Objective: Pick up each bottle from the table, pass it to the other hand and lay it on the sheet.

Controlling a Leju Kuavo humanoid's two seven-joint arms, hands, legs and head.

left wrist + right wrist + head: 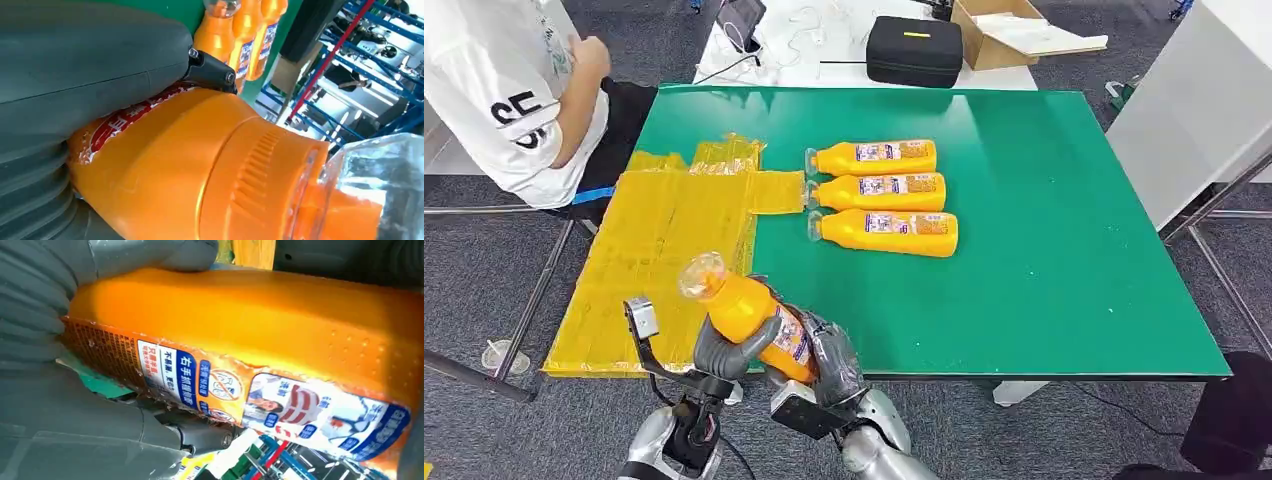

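Low in the head view, left of centre: an orange bottle [749,312] tilted with its clear cap toward the upper left, clasped from both sides at once. Left hand [724,352] wrapped around the body just below the neck, grey thumb pressed on the label. Right hand [829,362] closed around the lower end, fingers dark against the label; from the right wrist view, thumb [150,255] lying along the bottle's side, though which hand carries the weight cannot be told. Held above the near edge of the green table [1044,250], just right of the yellow sheet [659,250] at centre left. Three more bottles [882,190] lying side by side at the middle, caps toward the sheet. A seated person [514,90] at upper left; a black case [914,50] and a cardboard box [999,30] along the top.
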